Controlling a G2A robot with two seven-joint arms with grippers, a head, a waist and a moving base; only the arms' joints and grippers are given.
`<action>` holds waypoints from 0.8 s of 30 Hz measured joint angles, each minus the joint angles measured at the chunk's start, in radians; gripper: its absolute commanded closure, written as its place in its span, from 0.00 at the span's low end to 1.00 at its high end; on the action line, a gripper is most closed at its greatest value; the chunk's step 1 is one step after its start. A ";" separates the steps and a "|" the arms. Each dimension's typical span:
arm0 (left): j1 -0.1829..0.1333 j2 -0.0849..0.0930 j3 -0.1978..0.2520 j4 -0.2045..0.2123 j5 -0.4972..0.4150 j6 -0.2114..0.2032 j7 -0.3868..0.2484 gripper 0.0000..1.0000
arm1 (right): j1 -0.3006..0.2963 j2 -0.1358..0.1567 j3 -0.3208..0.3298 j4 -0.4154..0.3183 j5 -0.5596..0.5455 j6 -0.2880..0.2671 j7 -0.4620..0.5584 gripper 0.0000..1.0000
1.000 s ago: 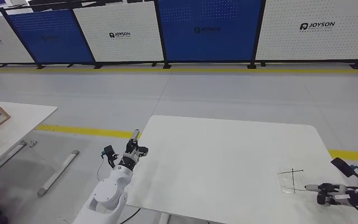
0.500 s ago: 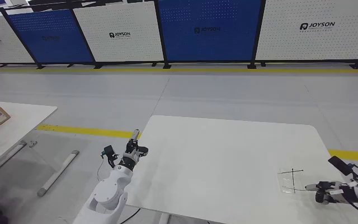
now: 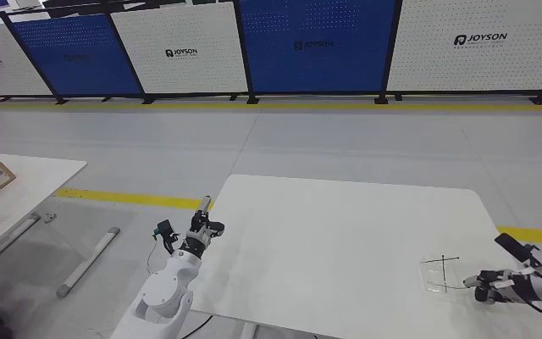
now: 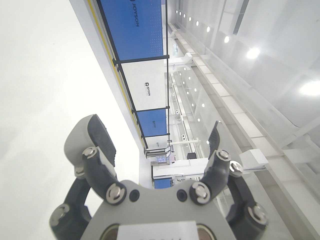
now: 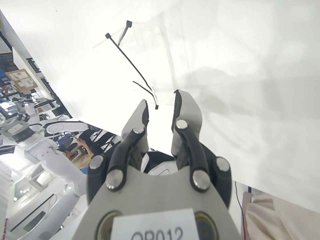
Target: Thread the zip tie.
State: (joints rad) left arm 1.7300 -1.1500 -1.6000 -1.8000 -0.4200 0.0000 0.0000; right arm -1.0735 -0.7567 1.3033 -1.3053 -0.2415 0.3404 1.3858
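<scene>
At the right pincer [image 5: 161,99]: released, ribbed fingers [image 5: 176,106] parted by a modest gap, with nothing clamped between them. Held low over the white worktop [image 5: 225,26], by its near right edge when judged from the top view. Just ahead of the fingertips, and framed by the gap, the small square head of the nearest zip tie [image 5: 156,106], lying loose on the surface; no telling whether touched by either finger. Beyond that, two more zip ties [image 5: 130,62], black and thin, crossing one another near their heads. Under and around them, a clear tray [image 5: 170,58], flat on the worktop near its right side.

Then to the left pincer [image 4: 157,131]: also released, spread wide, holding nothing. Parked at the worktop's left edge, pointing about level, well apart from the clear tray and the zip ties on the opposite side.

Farther out, beyond the worktop's far edge: grey floor with a yellow line [image 3: 127,199], then a row of blue and white perforated panels [image 3: 318,51]. Off to the left, the corner of a second white table [image 3: 34,178].
</scene>
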 measured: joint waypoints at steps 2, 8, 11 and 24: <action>0.000 0.000 0.000 0.000 0.000 0.000 0.000 0.00 | 0.008 -0.002 -0.009 0.006 -0.002 0.000 -0.001 0.76; 0.000 0.000 0.000 0.000 0.000 0.000 0.000 0.00 | 0.027 -0.005 -0.027 0.021 -0.007 0.000 0.001 0.79; 0.000 0.000 0.000 0.000 0.000 0.000 0.000 0.00 | 0.033 -0.005 -0.031 0.022 -0.009 0.000 0.003 0.84; 0.000 0.000 0.000 0.000 0.000 0.000 0.000 0.00 | 0.032 -0.005 -0.036 0.009 -0.017 0.000 0.003 0.84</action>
State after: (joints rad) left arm 1.7300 -1.1500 -1.6000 -1.8000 -0.4200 0.0000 0.0000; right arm -1.0411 -0.7614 1.2673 -1.2967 -0.2586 0.3400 1.3892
